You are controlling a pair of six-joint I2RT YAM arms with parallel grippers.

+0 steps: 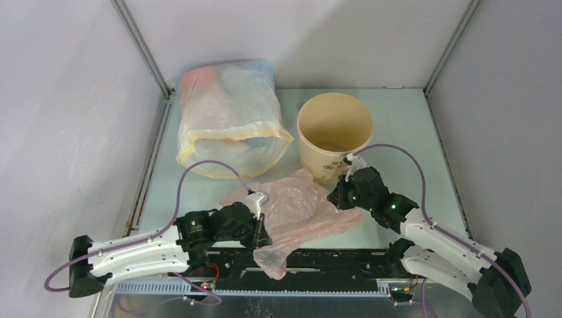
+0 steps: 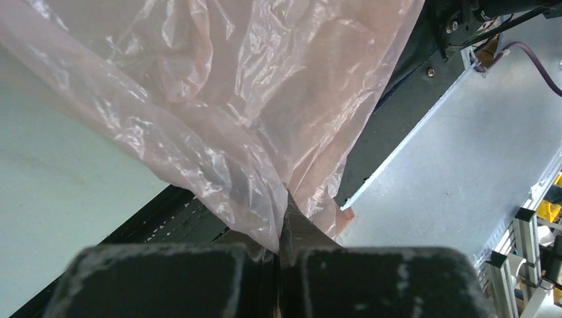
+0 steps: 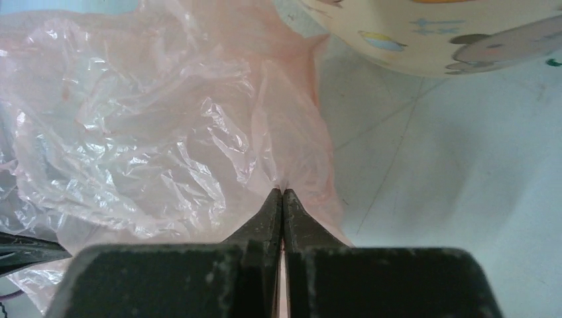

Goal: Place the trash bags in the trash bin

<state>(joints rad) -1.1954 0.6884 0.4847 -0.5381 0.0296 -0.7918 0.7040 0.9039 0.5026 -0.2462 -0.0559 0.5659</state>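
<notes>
The pale-pink trash bag [image 1: 295, 211] lies crumpled at the table's front middle, one end hanging over the near edge. My left gripper [image 1: 260, 228] is shut on its left part; the left wrist view shows the film [image 2: 219, 106] pinched between the closed jaws [image 2: 286, 199]. My right gripper [image 1: 339, 197] is shut on its right edge; the right wrist view shows the bag [image 3: 166, 132] clamped at the fingertips [image 3: 283, 192]. The tan paper trash bin [image 1: 334, 136] stands upright and open just behind the right gripper; its printed side shows in the right wrist view [image 3: 431, 33].
A big clear whitish sack with a yellow hem [image 1: 228, 119] stands at the back left, holding coloured items. Grey walls enclose the table on three sides. The metal rail [image 1: 298, 262] and arm bases run along the near edge.
</notes>
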